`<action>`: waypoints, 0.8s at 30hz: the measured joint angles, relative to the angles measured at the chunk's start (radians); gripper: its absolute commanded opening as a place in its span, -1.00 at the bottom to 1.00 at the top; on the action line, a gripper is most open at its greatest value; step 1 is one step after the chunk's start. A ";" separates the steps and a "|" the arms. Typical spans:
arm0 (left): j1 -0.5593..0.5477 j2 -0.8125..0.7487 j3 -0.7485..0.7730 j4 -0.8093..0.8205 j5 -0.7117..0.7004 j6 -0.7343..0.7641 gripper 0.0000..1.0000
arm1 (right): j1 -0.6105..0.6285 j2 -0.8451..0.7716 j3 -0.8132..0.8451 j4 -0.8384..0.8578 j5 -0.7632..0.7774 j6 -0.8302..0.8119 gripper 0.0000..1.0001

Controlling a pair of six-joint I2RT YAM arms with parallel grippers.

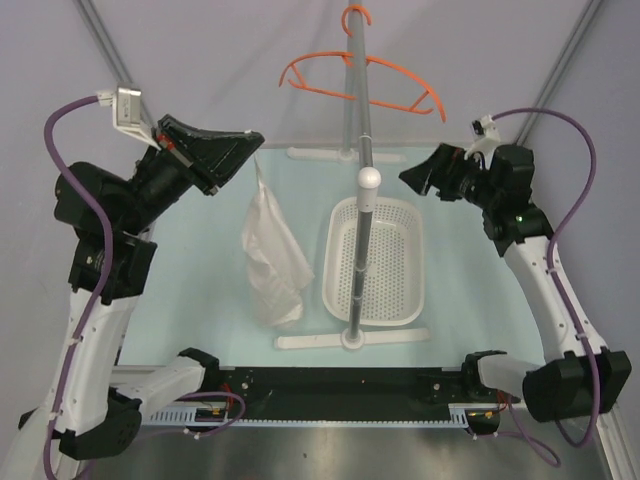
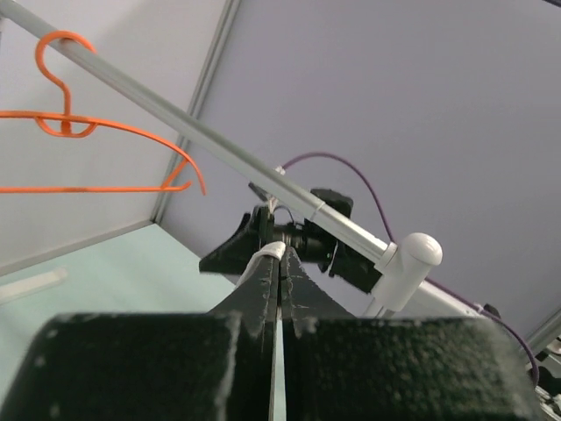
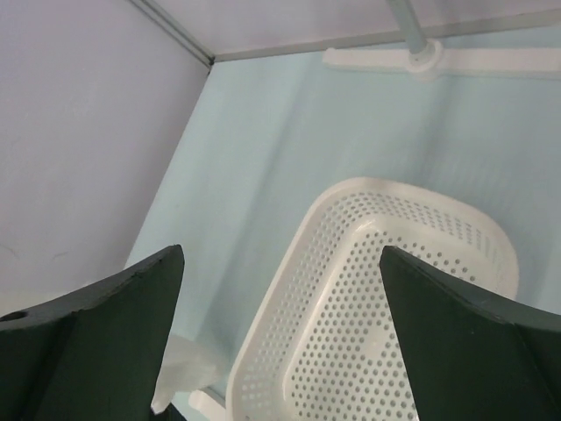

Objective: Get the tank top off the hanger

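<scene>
"Top external view, biggest first: what's there?" asks Mia.

"The table (image 1: pixel 205 265), then the grey pole (image 1: pixel 351 95) crossing over the white basket (image 1: pixel 336 262). The tank top (image 1: pixel 270 260) dangles just left of the basket, clear of the hanger (image 2: pixel 88 189), which sits bare on the pole by its hook," says Jon.

"And the 2 pincers?"

"The left gripper (image 1: pixel 252 142) is clenched on 1 strap of the tank top, with white fabric pinched at its tips in the left wrist view. The right gripper (image 3: pixel 280 254) is spread wide above the basket, gripping nothing."
</scene>
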 measured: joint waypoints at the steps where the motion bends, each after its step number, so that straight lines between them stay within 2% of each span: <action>1: -0.009 0.008 0.000 0.014 0.000 -0.009 -1.00 | -0.001 -0.043 -0.057 0.012 -0.004 -0.001 0.99; 5: -0.064 0.051 0.000 0.055 -0.008 -0.030 -1.00 | 0.003 -0.155 -0.266 0.102 -0.080 -0.012 0.99; 10: -0.139 0.120 -0.012 0.099 -0.034 -0.043 -1.00 | 0.059 -0.193 -0.499 0.361 -0.255 0.031 0.99; 19: -0.180 0.236 -0.079 0.163 -0.061 -0.077 -1.00 | 0.354 -0.130 -0.549 0.591 -0.287 0.000 0.99; 24: -0.189 0.261 -0.105 0.170 -0.063 -0.095 -1.00 | 0.467 -0.015 -0.542 0.710 -0.247 -0.017 0.99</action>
